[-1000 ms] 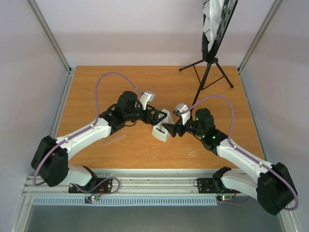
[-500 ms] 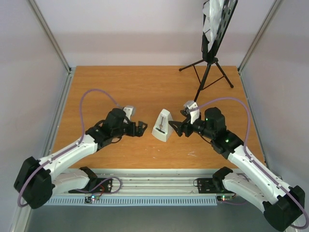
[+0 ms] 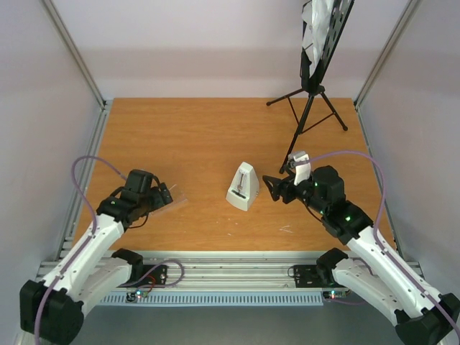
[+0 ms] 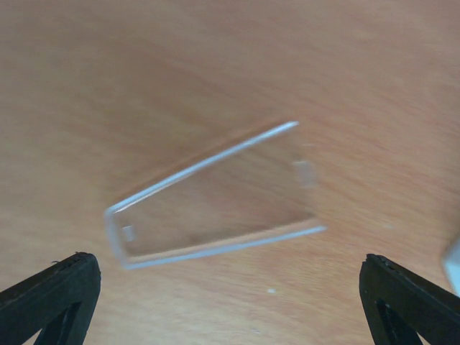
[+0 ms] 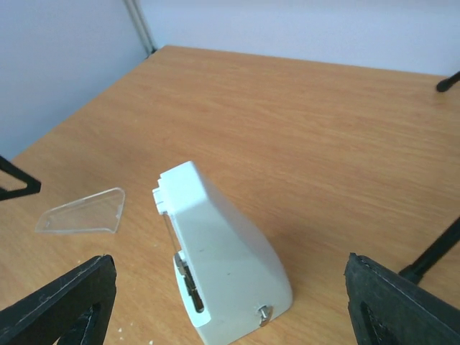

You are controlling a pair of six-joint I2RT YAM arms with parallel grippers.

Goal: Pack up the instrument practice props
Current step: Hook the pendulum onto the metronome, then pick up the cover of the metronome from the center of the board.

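The white pyramid-shaped metronome (image 3: pixel 244 187) stands upright mid-table, its clear cover off. The cover (image 3: pixel 169 205) lies flat on the wood to the left. My left gripper (image 3: pixel 162 193) hovers over the cover (image 4: pixel 215 198), open and empty, with one finger (image 4: pixel 50 296) at each side. My right gripper (image 3: pixel 272 187) is open and empty just right of the metronome (image 5: pixel 215 259), not touching it. The cover also shows in the right wrist view (image 5: pixel 83 212). The black tripod music stand (image 3: pixel 310 108) stands at the back right, with white sheet-music pages (image 3: pixel 318 25) on its perforated desk.
Tripod legs (image 3: pixel 287 98) spread over the back right of the table, and one leg (image 5: pixel 435 251) is close to my right gripper. A metal frame rail (image 3: pixel 92 154) borders the table on the left. White walls enclose the back and sides.
My left arm has pulled back from the metronome to the left and now hovers over the clear cover. My right gripper has backed off slightly to the right. The metronome stays put.
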